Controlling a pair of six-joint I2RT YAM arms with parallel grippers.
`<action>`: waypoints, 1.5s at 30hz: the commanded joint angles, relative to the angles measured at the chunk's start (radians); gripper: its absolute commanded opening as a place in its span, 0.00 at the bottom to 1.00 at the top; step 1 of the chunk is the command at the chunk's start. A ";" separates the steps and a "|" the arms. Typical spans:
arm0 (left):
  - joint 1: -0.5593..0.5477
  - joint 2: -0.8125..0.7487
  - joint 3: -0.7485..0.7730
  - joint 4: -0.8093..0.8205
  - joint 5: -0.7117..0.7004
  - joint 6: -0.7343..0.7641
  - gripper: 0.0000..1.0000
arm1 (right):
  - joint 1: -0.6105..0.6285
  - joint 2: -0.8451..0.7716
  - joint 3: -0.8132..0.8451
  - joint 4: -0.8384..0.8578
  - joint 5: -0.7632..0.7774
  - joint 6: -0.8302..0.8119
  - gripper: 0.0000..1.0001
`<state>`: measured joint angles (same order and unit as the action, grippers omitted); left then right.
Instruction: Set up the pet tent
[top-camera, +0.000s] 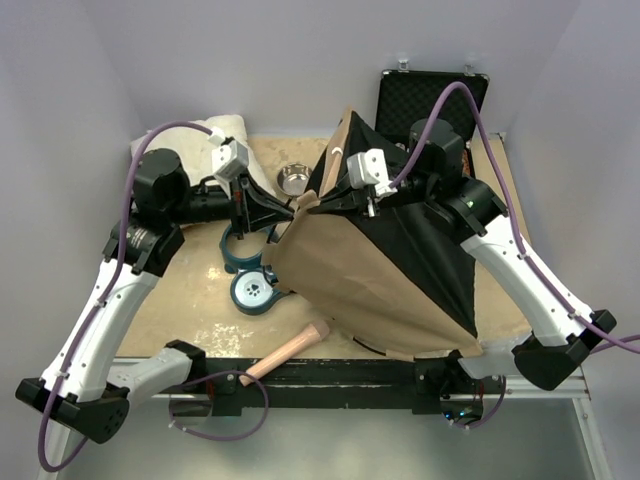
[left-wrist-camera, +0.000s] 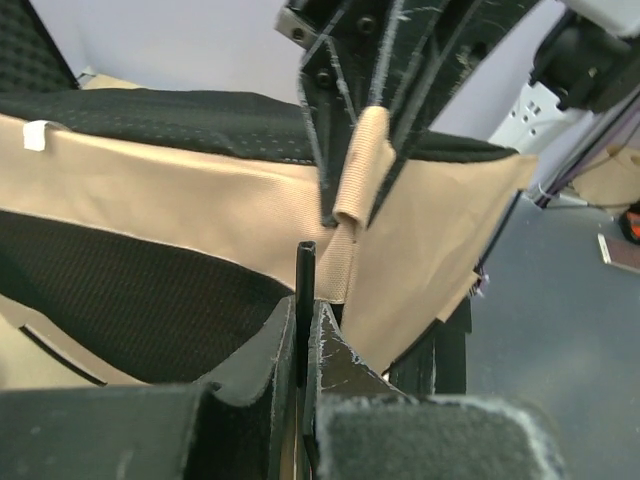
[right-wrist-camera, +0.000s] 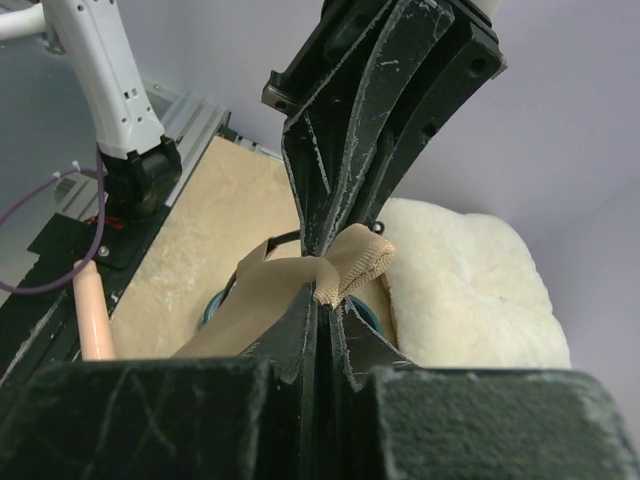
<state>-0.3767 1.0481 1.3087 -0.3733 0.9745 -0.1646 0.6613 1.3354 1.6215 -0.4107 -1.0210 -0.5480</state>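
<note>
Pale lavender walls close in a mottled beige table top (top-camera: 190, 310), and most of its right half is taken up by the pet tent (top-camera: 350, 275). It is a big tan-brown fabric shape with a black mesh panel, held up off the table by its top corner. Its lower edge reaches the black rail (top-camera: 340, 378) at the near side of the table.

Both arms meet at the tent's upper left corner. The left gripper (left-wrist-camera: 305, 325) comes in from the left with its jaws pressed together. A thin dark strip at the tent's edge stands up between them, right against the tan fabric. The right gripper (right-wrist-camera: 322, 312) reaches in from the other side, its jaws also squeezed tight. They pinch a tan webbing loop (right-wrist-camera: 352, 262) sewn to that same corner. The two sets of fingers come tip to tip on that scrap of webbing — one from above, one from below in each wrist view.

A fluffy white pillow (right-wrist-camera: 460, 290) sits at the far left corner of the table. An open black hard case (top-camera: 405, 95) lies behind the tent at the far right. A small steel bowl (top-camera: 293, 180) rests near the middle of the far side. A teal round dish with a white centre (top-camera: 254, 292) lies just left of the tent, and a peach-coloured stick (top-camera: 290, 350) lies near the front rail.
</note>
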 joint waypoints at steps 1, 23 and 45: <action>-0.028 0.000 -0.020 -0.193 0.020 0.109 0.00 | 0.006 -0.027 0.043 -0.033 -0.016 -0.078 0.00; -0.087 0.000 0.001 -0.156 0.041 0.132 0.00 | 0.014 -0.007 0.018 -0.112 0.016 -0.073 0.00; -0.102 -0.006 -0.014 -0.170 0.001 0.083 0.00 | 0.021 -0.050 -0.002 -0.076 0.007 -0.050 0.00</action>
<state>-0.4870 1.0531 1.3186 -0.4881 0.9947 -0.0414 0.6739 1.3350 1.6238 -0.5591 -1.0119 -0.6262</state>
